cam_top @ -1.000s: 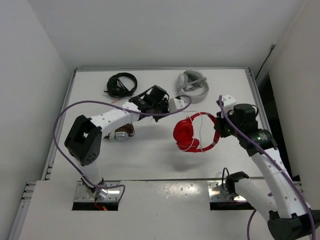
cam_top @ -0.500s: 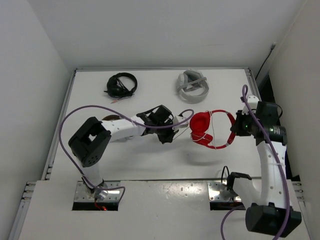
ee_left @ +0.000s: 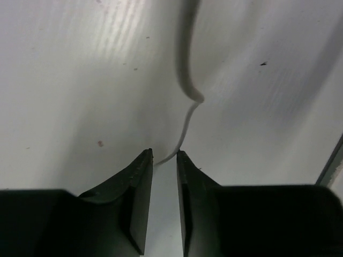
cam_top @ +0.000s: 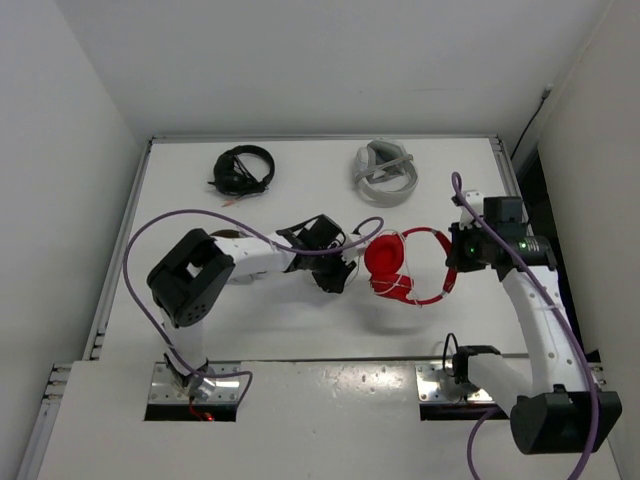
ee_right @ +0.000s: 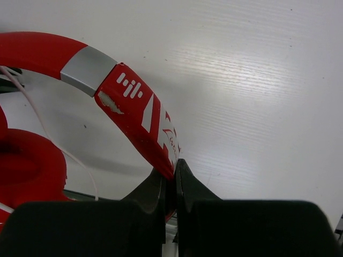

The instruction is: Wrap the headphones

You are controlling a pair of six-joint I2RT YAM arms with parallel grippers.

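Right arm: the right gripper (cam_top: 452, 264) stands over the right half of the table (cam_top: 280, 330), near the right edge and about midway between the far and near edges. In the right wrist view its jaws are pressed onto the red headband (ee_right: 136, 104), pinching it just below the white logo print and a silver band segment.

Task item: the red headphones (cam_top: 383, 258) hang from that grip, just right of the table's centre, with the round earcups turned toward the left arm. Their shadow falls on the table toward the near edge, separate from them. One earcup (ee_right: 27, 160) shows at the left of the right wrist view, and the thin white cable (ee_right: 80, 166) crosses beside it.

Left arm: the left gripper (cam_top: 338, 278) sits low near the table's centre, just beside the earcups on their left. In the left wrist view its jaws stand a narrow gap apart. The white cable runs down across the table surface, kinks, and enters that gap at the fingertips (ee_left: 143, 163). Whether the jaws actually bite on it cannot be told.

Other items: black headphones (cam_top: 243, 168) lie near the far edge toward the far left corner. Grey headphones (cam_top: 385, 172) lie near the far edge, right of centre. Both are well apart from the grippers.
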